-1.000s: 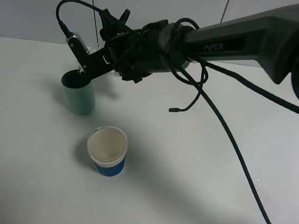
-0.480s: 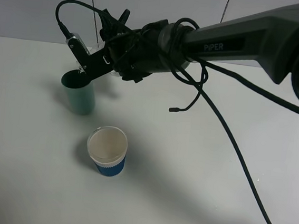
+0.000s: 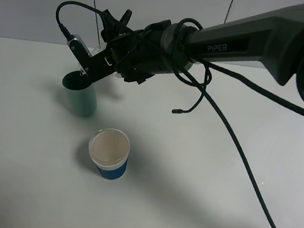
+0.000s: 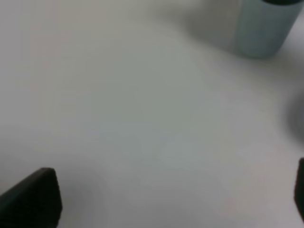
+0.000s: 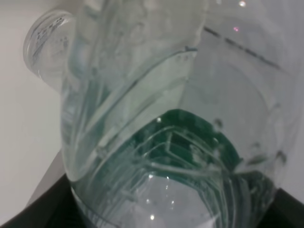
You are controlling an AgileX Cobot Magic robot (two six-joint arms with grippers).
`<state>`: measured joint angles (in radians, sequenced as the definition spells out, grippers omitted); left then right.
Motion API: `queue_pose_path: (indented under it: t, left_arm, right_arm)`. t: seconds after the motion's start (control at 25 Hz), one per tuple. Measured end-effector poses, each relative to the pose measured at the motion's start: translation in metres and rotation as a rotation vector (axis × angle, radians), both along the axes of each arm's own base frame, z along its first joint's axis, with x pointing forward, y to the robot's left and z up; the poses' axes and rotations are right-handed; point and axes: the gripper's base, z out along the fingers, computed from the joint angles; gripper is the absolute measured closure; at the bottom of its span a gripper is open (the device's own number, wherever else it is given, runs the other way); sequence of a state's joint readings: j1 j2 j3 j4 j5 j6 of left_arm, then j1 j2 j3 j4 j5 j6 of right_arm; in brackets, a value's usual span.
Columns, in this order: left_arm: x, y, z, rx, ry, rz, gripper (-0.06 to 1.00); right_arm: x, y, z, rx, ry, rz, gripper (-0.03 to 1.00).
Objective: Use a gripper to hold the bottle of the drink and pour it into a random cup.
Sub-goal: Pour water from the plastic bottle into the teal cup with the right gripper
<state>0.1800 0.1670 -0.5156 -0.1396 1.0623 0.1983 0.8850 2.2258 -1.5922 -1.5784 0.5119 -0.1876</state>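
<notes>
Holding the bottle [image 5: 156,118] tilted over the green cup [image 3: 81,94] far left, my right gripper [image 3: 120,44] clamps it. The wrist view shows its clear body. The nearer blue cup [image 3: 109,153] looks empty.

This looks like a robotics lab, set up as a plain test bench. A white table [image 3: 213,206] fills the lower frame, and blank white wall panels [image 3: 38,6] with dark seams run across the top. A black robot arm [image 3: 245,39] marked PIPER trails loose black cables [image 3: 235,145] from the upper right.
</notes>
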Motion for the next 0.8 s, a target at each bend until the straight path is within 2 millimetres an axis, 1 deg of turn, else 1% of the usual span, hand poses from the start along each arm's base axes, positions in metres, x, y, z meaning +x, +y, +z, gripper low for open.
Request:
queue_pose_path:
  t: [0.8]
  left_arm:
    - [0.0000,0.0000,0.0000,0.000,0.000,0.000,-0.05]
  right_arm:
    - [0.0000,0.0001,0.0000,-0.026,-0.008,0.015,0.39]
